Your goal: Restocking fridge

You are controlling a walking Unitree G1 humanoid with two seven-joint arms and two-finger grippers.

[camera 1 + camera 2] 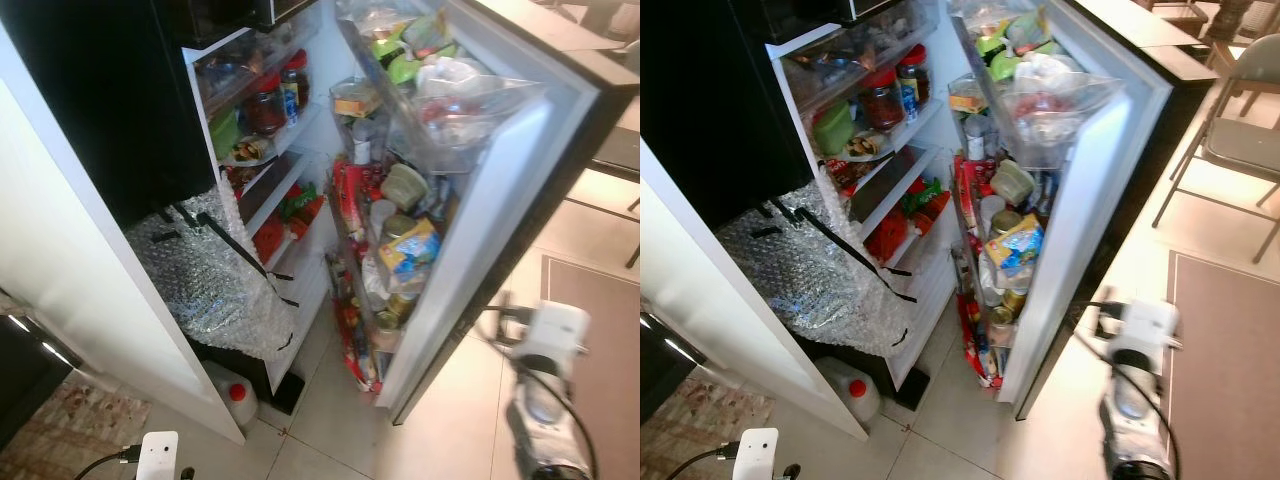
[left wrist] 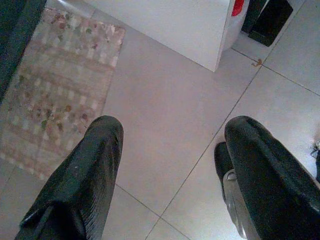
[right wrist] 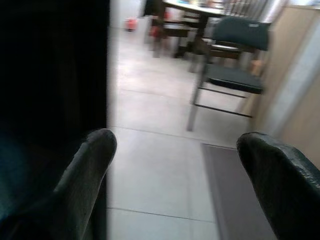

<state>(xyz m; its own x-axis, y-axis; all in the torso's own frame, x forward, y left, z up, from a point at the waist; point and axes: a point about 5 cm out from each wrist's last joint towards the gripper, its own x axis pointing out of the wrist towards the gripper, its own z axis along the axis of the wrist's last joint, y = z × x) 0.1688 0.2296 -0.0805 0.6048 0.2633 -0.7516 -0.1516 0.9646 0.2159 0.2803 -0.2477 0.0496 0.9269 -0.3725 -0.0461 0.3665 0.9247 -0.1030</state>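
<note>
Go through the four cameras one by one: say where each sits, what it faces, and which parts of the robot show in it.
Left eye view: on the head, looking down into the open fridge and its packed door shelves; both arms low.
Right eye view: same head and scene, plus a folding chair.
Left wrist view: on the left wrist, facing floor tiles and a patterned rug; left gripper open.
Right wrist view: on the right wrist, facing a chair and table; right gripper open.
Shared: both eyes show the red-capped jug.

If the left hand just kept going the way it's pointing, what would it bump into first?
Most likely the bare tiled floor. The left hand points down at it, fingers open and empty. The rug lies off to one side, out of line.
</note>
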